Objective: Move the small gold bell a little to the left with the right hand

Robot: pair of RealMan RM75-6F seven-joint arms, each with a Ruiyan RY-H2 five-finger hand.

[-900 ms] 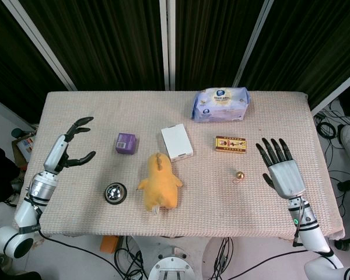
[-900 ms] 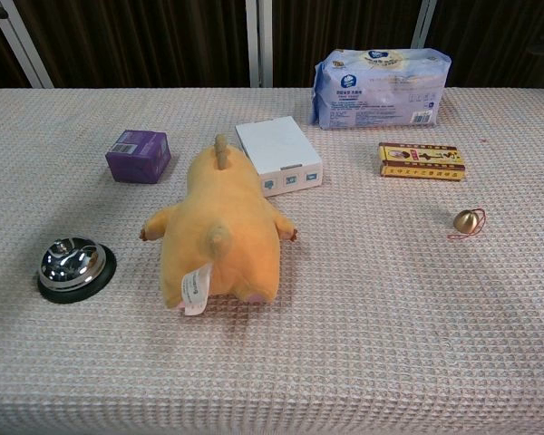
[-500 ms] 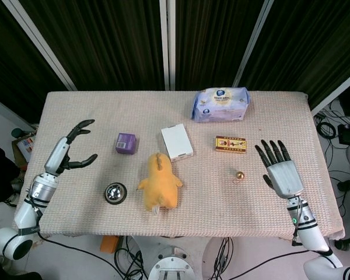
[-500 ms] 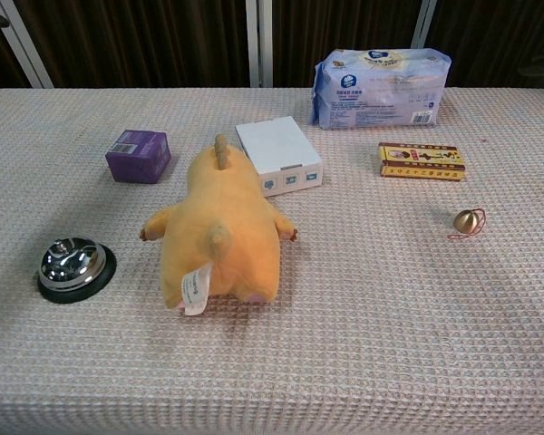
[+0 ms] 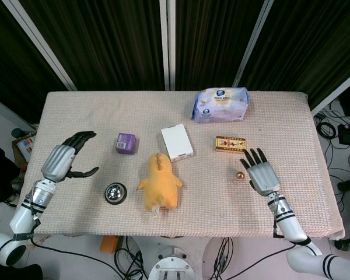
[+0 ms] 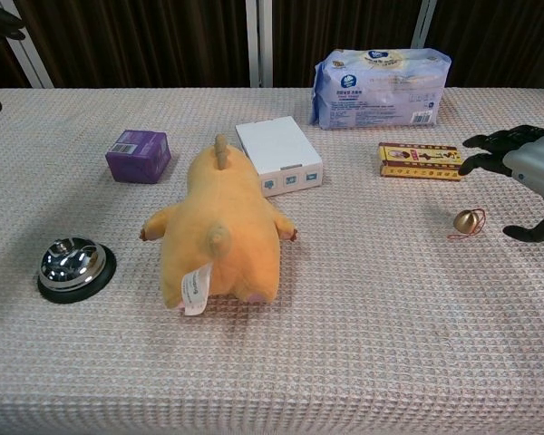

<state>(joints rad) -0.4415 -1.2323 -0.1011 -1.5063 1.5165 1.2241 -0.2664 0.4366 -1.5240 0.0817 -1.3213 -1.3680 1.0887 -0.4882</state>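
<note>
The small gold bell (image 5: pixel 240 174) (image 6: pixel 467 220) lies on the beige cloth right of the table's middle, with a thin red cord looped around it. My right hand (image 5: pixel 261 174) (image 6: pixel 526 177) hovers just right of the bell, fingers spread, holding nothing and not touching it. My left hand (image 5: pixel 64 160) stays near the table's left edge, fingers apart and empty; the chest view shows only its dark fingertips (image 6: pixel 2 25) at the top left corner.
A yellow plush toy (image 5: pixel 158 182) lies at the centre. A silver call bell (image 5: pixel 115 192) sits to its left. A purple box (image 5: pixel 126 142), a white box (image 5: pixel 177 142), a red-and-gold box (image 5: pixel 230 143) and a tissue pack (image 5: pixel 220 104) lie further back.
My right hand has moved left toward the gold bell and now shows in the chest view. The left hand has shifted slightly lower and turned. The bell has not moved.
</note>
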